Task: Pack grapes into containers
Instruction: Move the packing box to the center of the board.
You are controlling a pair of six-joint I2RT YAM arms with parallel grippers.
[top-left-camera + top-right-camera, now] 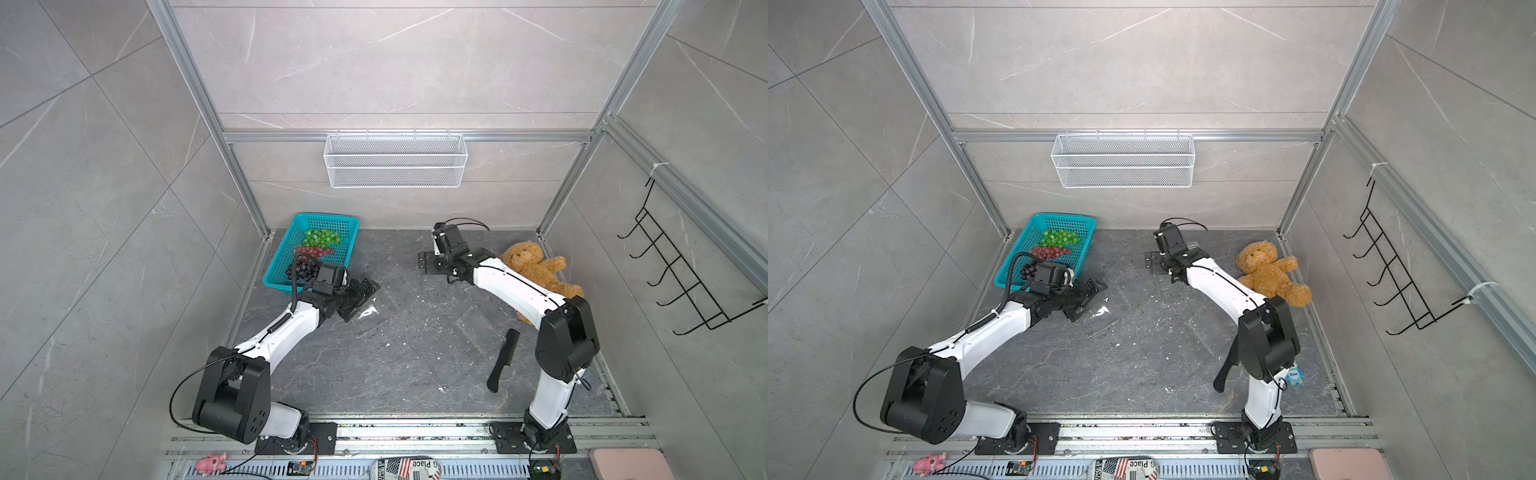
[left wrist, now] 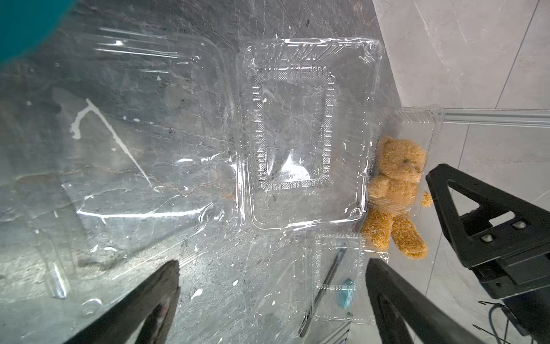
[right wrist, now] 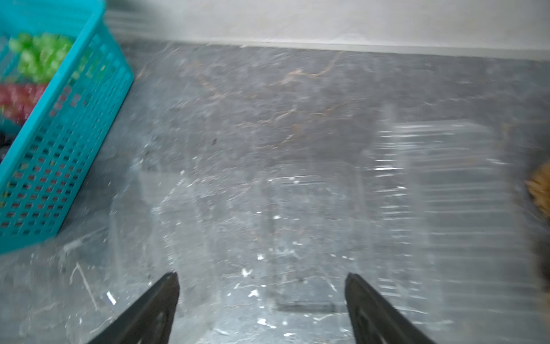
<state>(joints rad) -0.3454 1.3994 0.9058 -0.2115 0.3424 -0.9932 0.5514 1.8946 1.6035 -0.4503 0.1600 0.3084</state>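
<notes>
Teal basket [image 1: 328, 217], far left corner of the table [image 1: 415, 365]: holds the grapes [image 1: 321, 237] as green, red and dark bunches. Clear plastic containers [image 2: 306, 134] lie on the dark table between the two arms, apart from the basket; one lies opened flat, tray and lid side by side, with nothing in it. Left gripper [image 2: 272, 266]: jaws spread wide, holding nothing, near the opened container. Right gripper [image 3: 262, 277]: jaws apart, holding nothing, above the table; this wrist view is blurred
</notes>
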